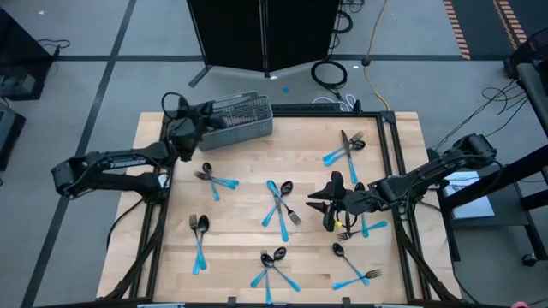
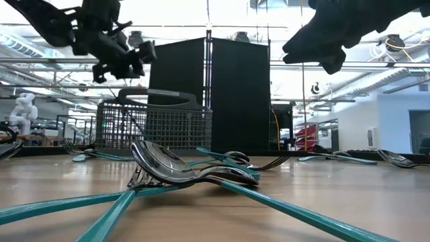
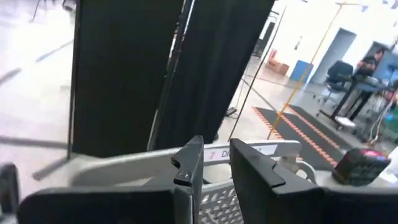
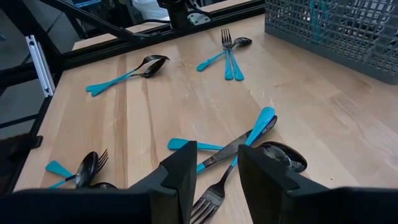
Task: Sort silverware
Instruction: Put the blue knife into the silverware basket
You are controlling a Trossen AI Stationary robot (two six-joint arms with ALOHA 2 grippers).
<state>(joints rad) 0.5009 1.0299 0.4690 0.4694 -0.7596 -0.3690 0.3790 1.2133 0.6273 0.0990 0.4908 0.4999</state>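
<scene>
The silverware lies in small crossed heaps of light-blue-handled forks, spoons and knives all over the wooden table (image 1: 240, 248). One heap (image 1: 278, 204) is at the centre, another (image 1: 347, 147) at the far right. My right gripper (image 4: 217, 155) hovers open above the table just right of the centre heap (image 4: 239, 146), nothing between its fingers. The grey wire-mesh basket (image 1: 244, 120) stands at the far left. My left gripper (image 1: 208, 115) is open and level above the basket's left end (image 3: 214, 199), holding nothing. One blue handle (image 4: 320, 18) shows inside the basket.
Black frame rails (image 1: 398, 171) run along the table's sides and far edge. A tall black panel (image 2: 208, 94) stands behind the table. More heaps lie near the front edge (image 1: 274, 267) and at the left (image 1: 199, 239). A person (image 3: 373, 62) is far off in the room.
</scene>
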